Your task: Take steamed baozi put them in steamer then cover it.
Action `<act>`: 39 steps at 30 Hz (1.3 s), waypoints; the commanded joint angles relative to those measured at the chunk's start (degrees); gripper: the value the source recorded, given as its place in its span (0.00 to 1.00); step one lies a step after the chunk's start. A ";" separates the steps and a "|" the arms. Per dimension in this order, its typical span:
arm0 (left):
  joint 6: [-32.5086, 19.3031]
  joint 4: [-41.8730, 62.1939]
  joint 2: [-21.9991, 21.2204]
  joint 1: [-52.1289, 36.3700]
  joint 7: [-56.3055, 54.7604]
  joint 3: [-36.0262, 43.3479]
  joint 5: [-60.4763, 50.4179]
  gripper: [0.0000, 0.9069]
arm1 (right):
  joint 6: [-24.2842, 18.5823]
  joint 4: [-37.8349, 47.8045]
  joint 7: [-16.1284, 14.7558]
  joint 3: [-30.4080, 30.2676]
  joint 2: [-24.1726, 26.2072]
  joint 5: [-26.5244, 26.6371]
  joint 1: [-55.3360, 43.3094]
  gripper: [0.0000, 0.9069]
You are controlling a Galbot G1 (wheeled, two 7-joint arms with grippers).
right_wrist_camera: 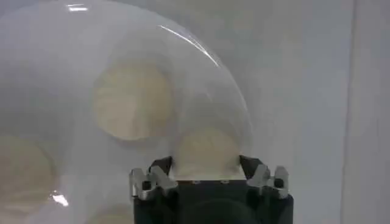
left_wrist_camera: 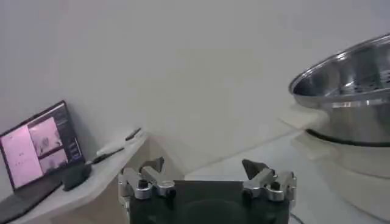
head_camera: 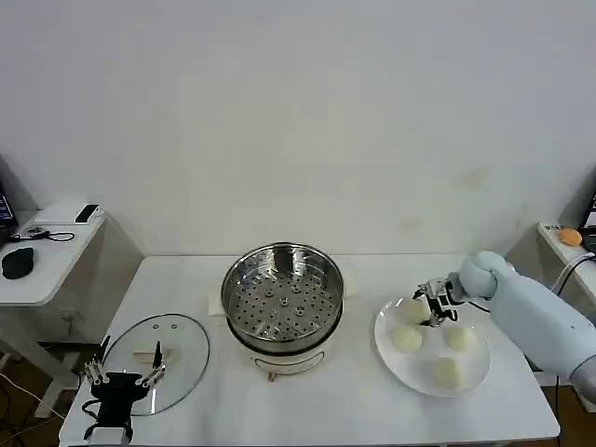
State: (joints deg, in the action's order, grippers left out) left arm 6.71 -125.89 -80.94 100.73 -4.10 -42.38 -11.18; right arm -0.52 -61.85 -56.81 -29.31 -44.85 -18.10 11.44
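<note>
Straddling the far-left bun (head_camera: 413, 311) on the white plate (head_camera: 475, 377), the right end effector (head_camera: 436, 310) had its fingers spread to either side of it, not yet pinching; the right wrist view showed that bun (right_wrist_camera: 206, 153) sitting between the two open fingertips (right_wrist_camera: 159, 167). Three more steamed baozi lay on the same plate: one (head_camera: 406, 340) toward the steamer, one (head_camera: 458, 338) toward the arm, one (head_camera: 448, 372) nearest the tabletop's front edge.

Handling judgement: buns looked smooth, matte, cream-white, domed; likely light, soft, easily dented. Best taken low on the flanks across the widest part, with a gentle squeeze. Skin probably a little tacky, so slip seemed a lesser worry than crushing.

Steamer (head_camera: 282, 296) stood mid-tabletop, left of the plate and well apart from it: round polished steel wall, perforated tray inside with nothing on it, white base with short legs. Hard, rigid, shiny rim; clearance over that rim would matter when carrying a bun across.

Cover (head_camera: 156, 352) lay flat on the tabletop (head_camera: 354, 410) near the front-left corner: clear glass disc, thin metal rim, pale rectangular handle at centre. Judged heavier, brittle, slick; the handle is the sensible hold.

Left end effector (head_camera: 124, 376) hung over the cover's near edge, fingers spread, gripping nothing.
</note>
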 commanded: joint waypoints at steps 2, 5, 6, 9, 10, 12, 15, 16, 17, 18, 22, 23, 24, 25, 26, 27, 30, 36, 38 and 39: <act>-0.08 -0.08 -0.01 0.05 -0.02 -0.05 -0.02 1.00 | 0.07 -1.10 -0.29 -0.97 0.83 0.27 -0.76 0.76; -0.07 -0.32 -0.09 0.15 -0.05 -0.05 -0.05 1.00 | -0.32 -1.90 -0.73 -1.55 1.97 0.90 -1.42 0.76; -0.05 -0.42 -0.08 0.28 -0.05 0.00 -0.06 1.00 | -0.44 -2.41 -0.76 -1.79 2.44 1.26 -1.83 0.76; -0.02 -0.52 0.02 0.50 0.01 0.18 -0.10 1.00 | -0.70 -4.76 -1.17 -2.71 4.34 2.78 -3.44 0.76; -0.01 -0.65 0.00 0.57 0.01 0.14 -0.09 1.00 | -0.73 -5.22 -1.25 -3.02 4.83 3.25 -4.01 0.76; 0.00 -0.91 -0.04 0.61 0.00 0.06 -0.07 1.00 | -0.81 -6.95 -1.45 -4.95 6.22 4.68 -6.03 0.76; 0.05 -1.18 0.02 0.62 0.00 -0.07 -0.05 1.00 | -0.78 -7.78 -1.38 -9.07 6.93 5.84 -11.88 0.76; 0.06 -1.22 0.07 0.65 0.03 -0.14 -0.03 1.00 | -0.67 -7.88 -1.38 -11.19 6.90 6.70 -14.52 0.76; 0.05 -1.20 0.14 0.66 0.01 -0.18 -0.05 1.00 | -0.62 -7.93 -1.44 -12.91 6.72 8.04 -17.29 0.76; 0.04 -1.19 0.21 0.70 0.02 -0.20 -0.08 1.00 | -0.67 -7.99 -1.53 -14.15 6.35 9.19 -20.28 0.76; 0.07 -1.36 1.09 1.02 0.10 -0.46 -0.06 1.00 | -0.65 -8.37 -1.80 -20.04 4.00 13.66 -28.99 0.76; 0.10 -1.40 1.21 0.98 0.09 -0.53 -0.02 1.00 | -0.64 -8.45 -1.85 -21.77 3.17 14.46 -31.48 0.76; 0.11 -1.43 1.27 0.91 0.10 -0.65 0.00 1.00 | -0.68 -8.58 -2.05 -22.84 2.28 14.98 -33.79 0.76; 0.14 -1.41 1.28 0.79 0.11 -0.80 0.02 1.00 | -0.67 -8.68 -2.20 -25.13 0.68 15.85 -37.28 0.76; 0.13 -1.41 1.29 0.78 0.10 -0.95 0.05 1.00 | -0.64 -8.78 -2.18 -26.24 0.08 16.63 -38.47 0.76; 0.13 -1.47 1.33 0.82 0.11 -1.03 0.11 1.00 | -0.50 -8.96 -2.22 -27.48 -0.92 17.51 -40.47 0.76; 0.10 -1.57 1.47 1.02 0.14 -1.17 0.13 1.00 | -0.08 -9.23 -2.24 -29.93 -4.22 21.12 -44.45 0.76; 0.11 -1.62 1.58 0.87 0.15 -1.60 0.22 1.00 | -0.15 -10.17 -1.97 -33.80 -10.77 25.24 -46.07 0.76; 0.13 -1.80 1.63 0.91 0.17 -1.85 0.24 1.00 | -0.17 -10.87 -1.70 -34.32 -13.24 26.08 -45.41 0.76; 0.14 -1.95 1.63 0.94 0.20 -2.03 0.32 1.00 | -0.32 -11.23 -1.67 -34.52 -14.85 26.25 -44.91 0.76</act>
State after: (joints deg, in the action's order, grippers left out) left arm 6.86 -128.05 -79.42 101.68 -3.89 -44.55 -10.84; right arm -0.89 -71.88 -58.57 -57.33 -51.23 2.48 -26.28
